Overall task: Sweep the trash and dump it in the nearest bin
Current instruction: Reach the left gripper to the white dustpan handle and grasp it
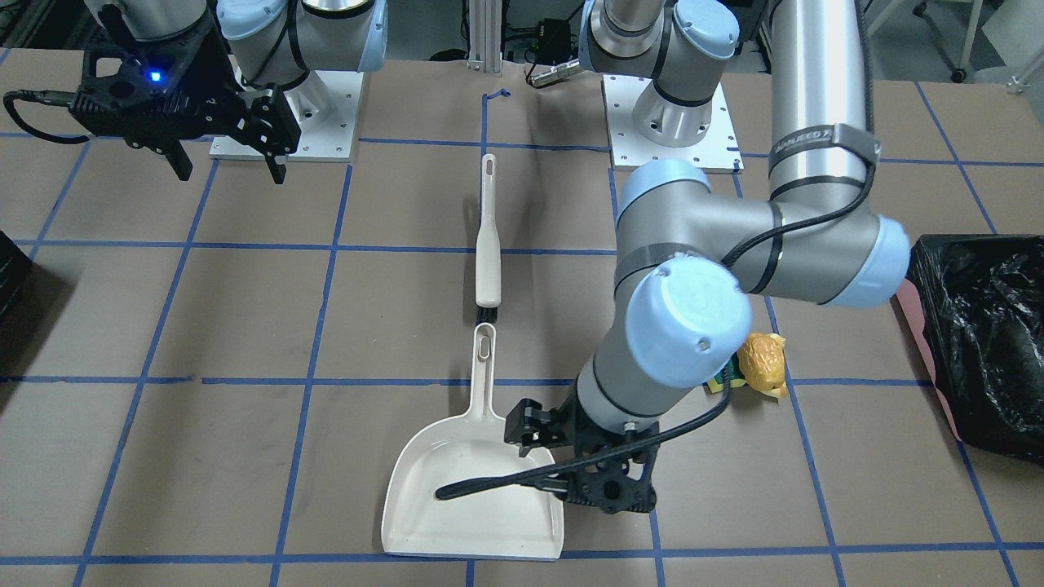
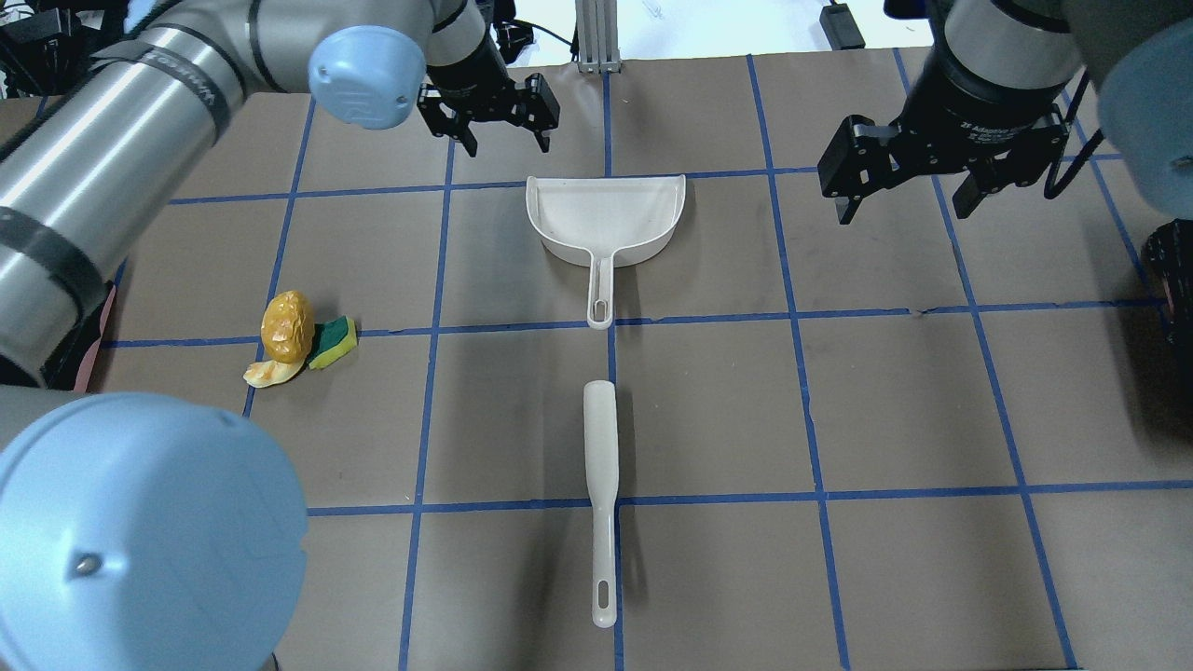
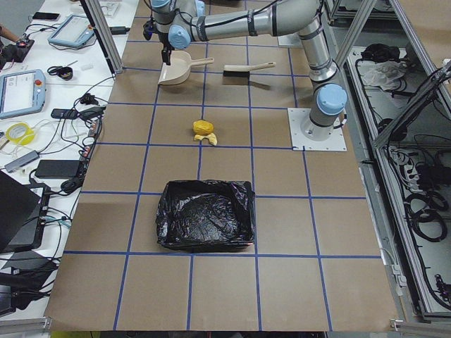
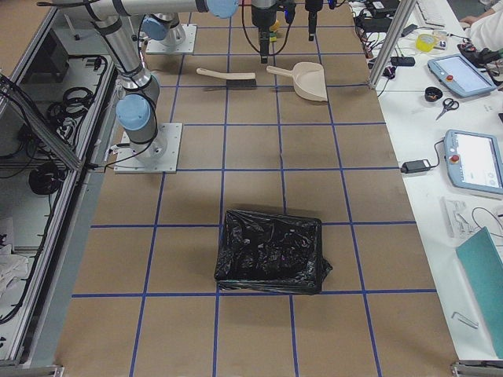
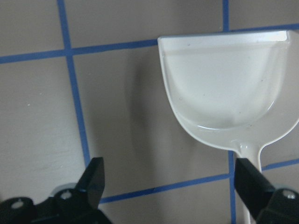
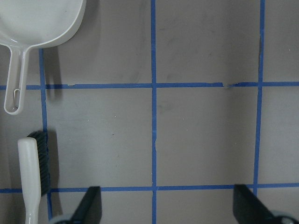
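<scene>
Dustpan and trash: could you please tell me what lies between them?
Only bare table with blue tape lines separates the dustpan and trash, seen in the overhead view.

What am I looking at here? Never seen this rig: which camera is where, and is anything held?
These are two robot arms bolted to a paper-covered table marked with a blue tape grid. There are six cameras. One faces the robot, one looks over its shoulders, one sits at each table end, and one rides on each wrist, looking down past the fingers. On the table lie a white dustpan, a white brush in line with its handle, and the trash: a crumpled yellow lump beside a green-yellow sponge. A pink-sided bin lined with a black bag sits toward the robot's left. The left end effector hovers open near the dustpan, and the right end effector is open too. Nothing is held.
</scene>
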`<move>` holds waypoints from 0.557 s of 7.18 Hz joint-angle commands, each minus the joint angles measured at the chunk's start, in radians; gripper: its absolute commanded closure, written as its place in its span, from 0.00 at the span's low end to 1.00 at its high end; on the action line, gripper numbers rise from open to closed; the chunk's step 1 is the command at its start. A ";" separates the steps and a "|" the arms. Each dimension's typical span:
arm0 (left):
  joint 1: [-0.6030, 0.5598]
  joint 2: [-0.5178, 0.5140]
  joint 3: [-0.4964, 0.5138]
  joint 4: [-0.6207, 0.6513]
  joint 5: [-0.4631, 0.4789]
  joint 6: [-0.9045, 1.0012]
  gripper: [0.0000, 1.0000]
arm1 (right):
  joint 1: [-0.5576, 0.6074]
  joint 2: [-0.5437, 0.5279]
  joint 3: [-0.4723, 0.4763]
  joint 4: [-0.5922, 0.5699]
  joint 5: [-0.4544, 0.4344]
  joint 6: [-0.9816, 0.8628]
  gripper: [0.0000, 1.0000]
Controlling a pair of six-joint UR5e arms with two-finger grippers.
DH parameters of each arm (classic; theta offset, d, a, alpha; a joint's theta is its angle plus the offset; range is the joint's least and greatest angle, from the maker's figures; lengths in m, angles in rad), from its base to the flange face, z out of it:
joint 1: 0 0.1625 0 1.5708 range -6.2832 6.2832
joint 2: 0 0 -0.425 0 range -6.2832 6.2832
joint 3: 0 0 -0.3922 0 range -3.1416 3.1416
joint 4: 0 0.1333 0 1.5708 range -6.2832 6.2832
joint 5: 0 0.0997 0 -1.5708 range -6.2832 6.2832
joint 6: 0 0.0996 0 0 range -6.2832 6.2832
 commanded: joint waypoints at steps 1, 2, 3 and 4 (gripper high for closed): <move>-0.080 -0.088 0.043 -0.003 0.008 -0.063 0.00 | 0.000 -0.001 0.050 0.000 -0.011 -0.017 0.00; -0.120 -0.085 0.025 -0.052 0.028 -0.077 0.00 | 0.000 0.001 0.058 0.000 -0.016 -0.017 0.00; -0.131 -0.062 -0.030 -0.128 0.032 -0.080 0.00 | 0.000 -0.002 0.060 0.003 -0.022 -0.017 0.00; -0.137 -0.057 -0.098 -0.121 0.031 -0.093 0.00 | 0.000 -0.005 0.066 0.003 -0.019 -0.016 0.00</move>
